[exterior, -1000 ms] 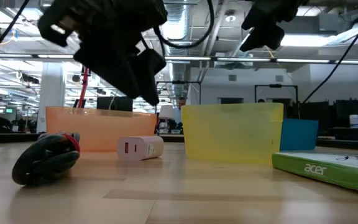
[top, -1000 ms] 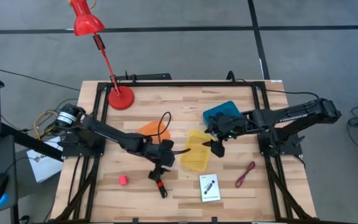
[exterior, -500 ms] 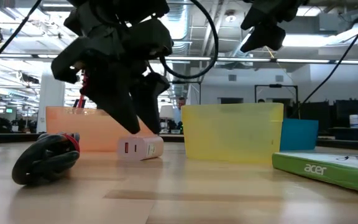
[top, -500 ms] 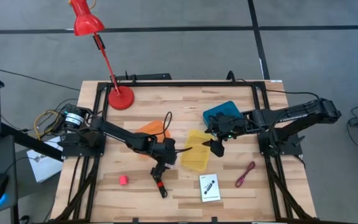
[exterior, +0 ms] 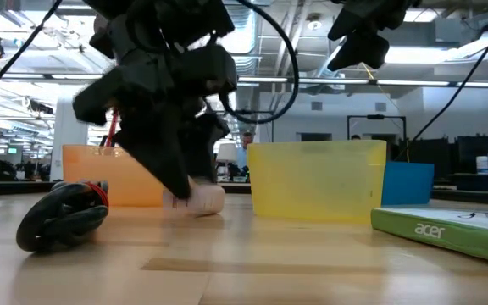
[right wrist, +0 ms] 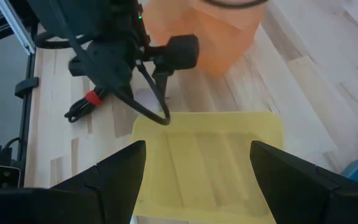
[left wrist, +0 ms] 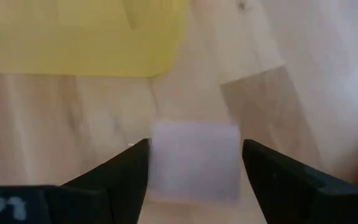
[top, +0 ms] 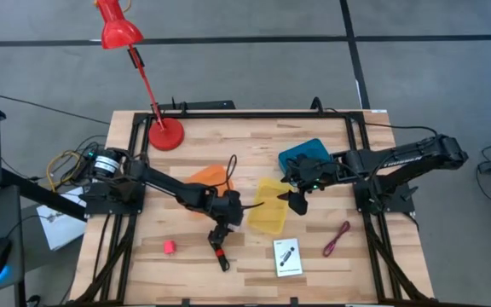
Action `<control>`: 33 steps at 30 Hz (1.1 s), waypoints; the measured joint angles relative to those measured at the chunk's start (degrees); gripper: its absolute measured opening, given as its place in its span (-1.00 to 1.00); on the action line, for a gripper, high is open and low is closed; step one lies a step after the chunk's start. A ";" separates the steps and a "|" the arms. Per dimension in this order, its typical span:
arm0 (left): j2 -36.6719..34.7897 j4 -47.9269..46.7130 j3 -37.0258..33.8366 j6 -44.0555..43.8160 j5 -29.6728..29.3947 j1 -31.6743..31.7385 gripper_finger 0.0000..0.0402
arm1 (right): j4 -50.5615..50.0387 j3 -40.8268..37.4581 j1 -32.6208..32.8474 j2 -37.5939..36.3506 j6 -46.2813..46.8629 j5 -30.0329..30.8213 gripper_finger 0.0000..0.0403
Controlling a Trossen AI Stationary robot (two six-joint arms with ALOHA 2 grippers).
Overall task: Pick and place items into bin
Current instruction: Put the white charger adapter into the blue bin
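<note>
The left gripper is lowered to the table just beside the yellow bin, its jaws spread either side of a pale cube. The cube rests on the wood between the fingers with a gap visible on each side, so it is bracketed, not yet clamped; the straddling pose suits a pinch from above. In the low view the gripper covers most of the cube, so contact there is hard to judge. The right gripper hovers over the yellow bin with jaws wide and empty, apparently waiting.

Against a second ago, the left arm has come down from above the table onto the cube and its jaws have widened slightly. The right arm has not moved.

Still out on the table: the small pink cube, the bundled black cable with a red tie, the white card and the dark red cord. An orange bin and a blue bin stand nearby
</note>
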 joint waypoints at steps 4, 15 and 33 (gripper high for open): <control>2.33 2.10 0.24 0.33 0.10 -0.17 0.22 | 0.00 0.00 0.00 0.00 0.00 0.00 0.42; 1.70 2.30 -0.02 0.46 -0.37 -0.22 0.20 | -0.15 0.00 0.00 0.00 0.00 0.00 0.42; 1.68 -7.27 8.50 2.74 -0.57 -1.53 0.11 | -0.24 0.00 0.00 0.00 -0.44 0.00 0.42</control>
